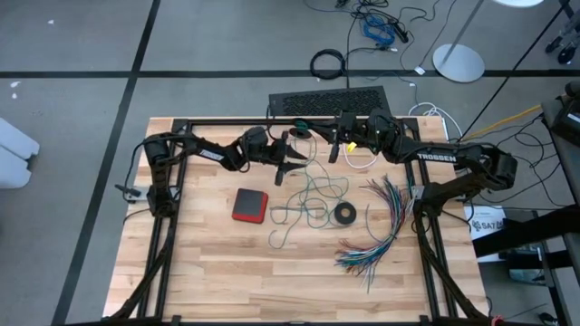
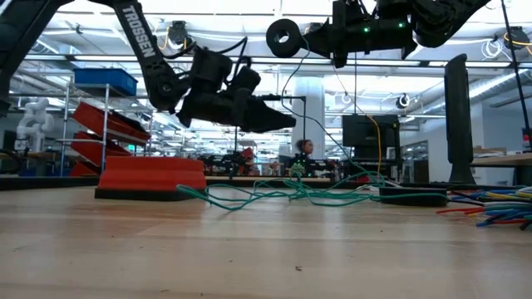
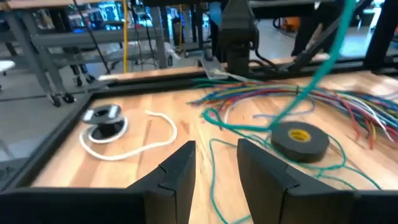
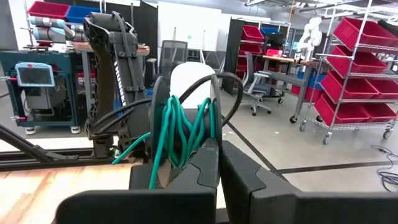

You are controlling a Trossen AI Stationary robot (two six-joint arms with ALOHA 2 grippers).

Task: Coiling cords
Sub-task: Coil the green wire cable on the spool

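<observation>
- The right gripper [image 4: 217,171] is raised above the table's far edge, its fingers pressed shut on a black spool [image 4: 185,121] with several turns of the teal-green cord [image 4: 177,134] already around it.
- From the spool the teal-green cord drops to the table [image 1: 208,263] and lies in loose tangled loops [image 1: 313,204] between a red box [image 1: 250,205] and a black tape roll [image 1: 344,214].
- The left gripper [image 3: 214,165] hovers over those loops, fingers partly apart and holding nothing, one strand of the cord running just beyond its tips.
- The white cord [image 3: 140,140] lies apart near the far rail, joined to a small round reel [image 3: 104,121], not yet handled.
- Judgement: winding the teal cord is mid-way; next the left gripper needs to catch the slack strand and feed it around the spool without snagging the multicoloured wires [image 1: 385,226].
</observation>
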